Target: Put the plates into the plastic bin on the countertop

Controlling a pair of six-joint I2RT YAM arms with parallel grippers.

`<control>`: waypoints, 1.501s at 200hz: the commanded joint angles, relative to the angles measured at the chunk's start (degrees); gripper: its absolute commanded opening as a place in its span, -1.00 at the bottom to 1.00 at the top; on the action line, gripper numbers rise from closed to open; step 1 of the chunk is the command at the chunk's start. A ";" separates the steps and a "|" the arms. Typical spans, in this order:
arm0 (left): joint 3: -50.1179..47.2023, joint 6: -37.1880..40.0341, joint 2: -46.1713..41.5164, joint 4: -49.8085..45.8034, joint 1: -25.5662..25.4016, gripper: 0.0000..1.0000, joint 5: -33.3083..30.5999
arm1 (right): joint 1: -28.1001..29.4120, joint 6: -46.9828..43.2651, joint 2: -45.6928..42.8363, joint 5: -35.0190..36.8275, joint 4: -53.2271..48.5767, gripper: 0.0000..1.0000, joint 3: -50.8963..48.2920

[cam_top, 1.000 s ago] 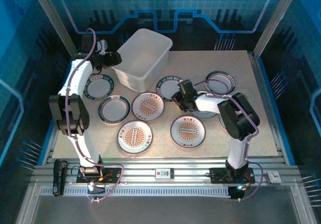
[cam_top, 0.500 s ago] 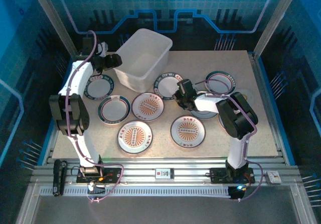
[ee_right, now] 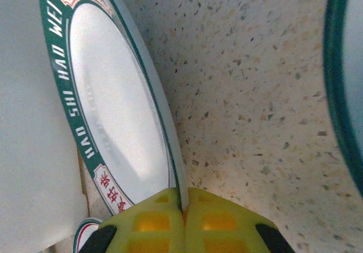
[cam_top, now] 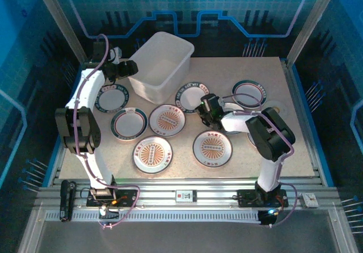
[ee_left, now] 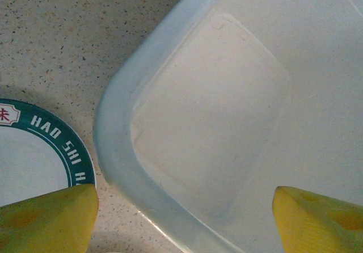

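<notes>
The first plate point(ee_left: 35, 157) showed "HAO SHI HA" in white on its green rim; the second plate point(ee_right: 113, 111) showed "HAO SHI HAO WEI", beside red Chinese characters.

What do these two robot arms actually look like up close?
Both the left arm and right arm have slim white links joined by chunky black joints. A purple cable trails along each. Their fingers are bright yellow plastic.

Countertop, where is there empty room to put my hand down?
Bare countertop lies in the far right corner, behind the green-rimmed plate, and in the near right corner. The plastic bin is bare inside. The middle is crowded: plates sit close together, and the right end effector pinches the rim of a lettered plate there.
</notes>
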 commanded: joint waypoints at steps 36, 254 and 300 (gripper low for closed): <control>6.54 1.86 1.52 -1.09 0.82 0.64 -1.11 | 0.17 -5.36 -10.85 7.09 -2.07 -1.00 -2.52; -3.97 -1.02 -0.14 7.89 -4.61 0.55 10.45 | -1.56 -13.09 -37.72 7.38 3.71 -1.00 -18.30; -8.43 -0.37 -2.71 8.50 -9.33 0.55 9.18 | -1.60 -14.05 -40.78 8.54 4.16 -1.00 -20.31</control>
